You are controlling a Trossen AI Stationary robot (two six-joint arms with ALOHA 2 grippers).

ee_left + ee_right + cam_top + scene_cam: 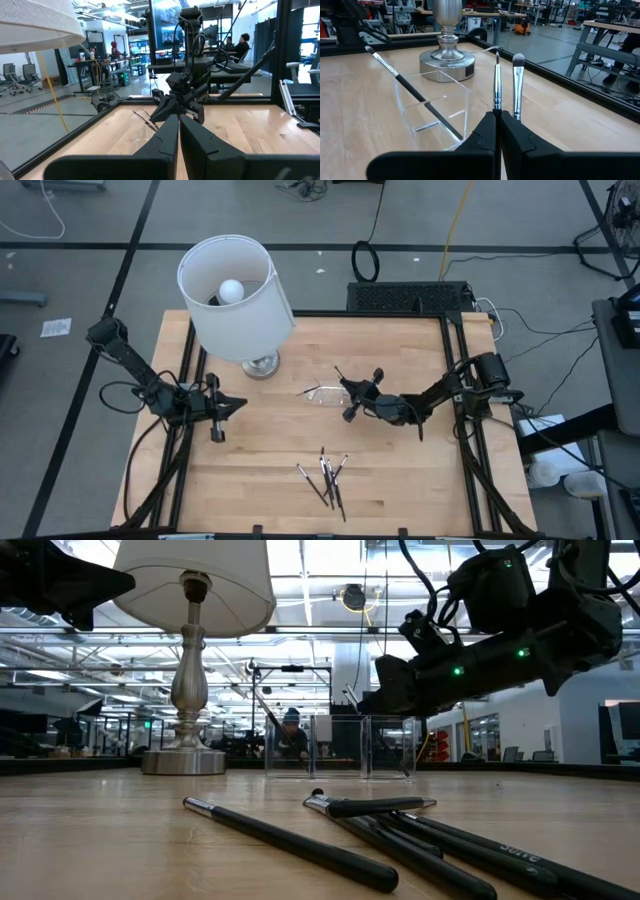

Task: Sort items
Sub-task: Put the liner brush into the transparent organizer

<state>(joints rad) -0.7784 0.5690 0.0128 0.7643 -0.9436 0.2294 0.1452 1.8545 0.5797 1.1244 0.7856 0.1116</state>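
Loose on the desk's (400, 480) near edge lie five or so dark brushes (328, 477), thin sticks with pale tips. At the clear tray (322, 394), which already holds more than one brush (415, 95), the right tool (352, 397) pinches one upright brush (506, 85). Delivery seems in hand: next, I judge, let it go into the tray, while the left tool (238, 406) waits pressed together at the desk's left.

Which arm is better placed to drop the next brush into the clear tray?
Right. The right tool is shut on one brush at the tray, where others already stand. The left tool waits shut and empty at the table's left, farther from the tray.
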